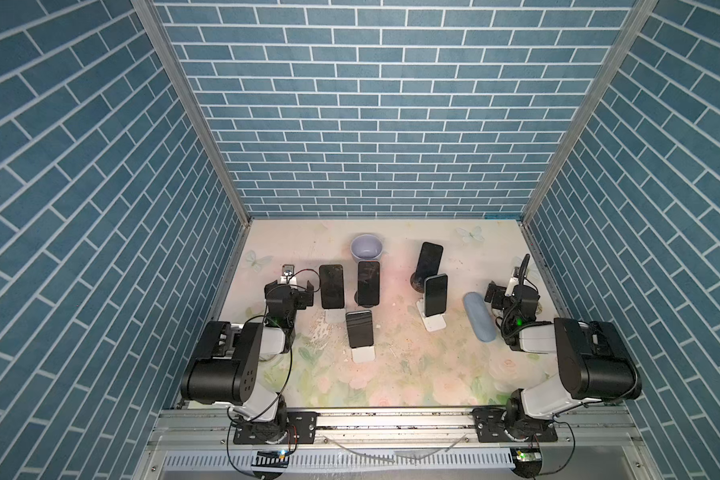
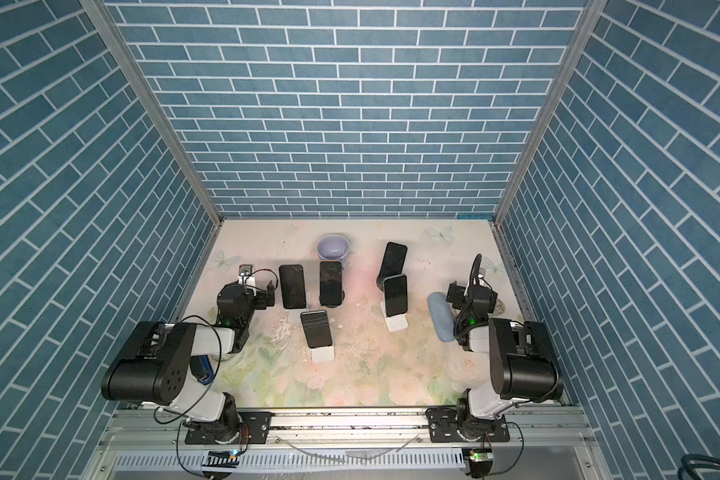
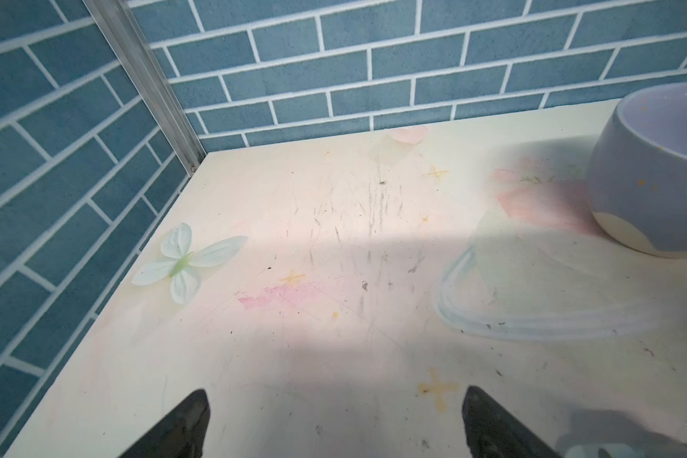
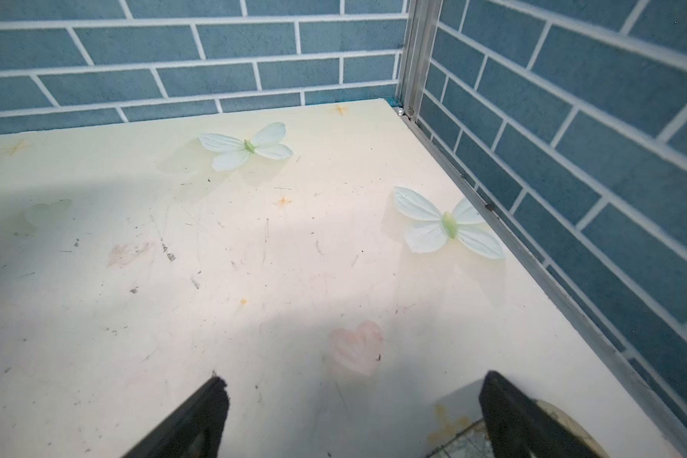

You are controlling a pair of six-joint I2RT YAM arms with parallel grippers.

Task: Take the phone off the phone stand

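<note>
Across a scuffed floral counter (image 1: pixel 391 382) boxed in by blue brick walls (image 1: pixel 371 124), both top views showed five dark-screened phones propped on small stands. A front phone (image 1: pixel 359 335) leaned on a white stand (image 1: pixel 363 354). Behind it stood a left phone (image 1: pixel 332 286), a middle phone (image 1: pixel 368 282), a right phone (image 1: pixel 435 295) and a back phone (image 2: pixel 393 259). A lilac bowl (image 2: pixel 333 247) sat at the rear, and a blue glasses case (image 2: pixel 440 316) lay just beside the right arm (image 1: pixel 591 361). That arm and the left arm (image 1: pixel 225 365) sat folded at the sides, touching no phone. Which phone was meant, I could not tell.

The left wrist view showed the left fingers (image 3: pixel 187 424) spread wide and empty above bare counter, with the bowl nearby and no phone in sight.

The right wrist view showed the right fingers (image 4: pixel 199 420) equally wide, holding nothing, over a corner printed with butterflies (image 4: pixel 246 146).

A phone looked to me a stiff, fairly dense slab with slick, breakable glass. I judged the best hold to be across its two long edges, on the upper half, lifting it up off the ledge. The light stand might tip or follow.
</note>
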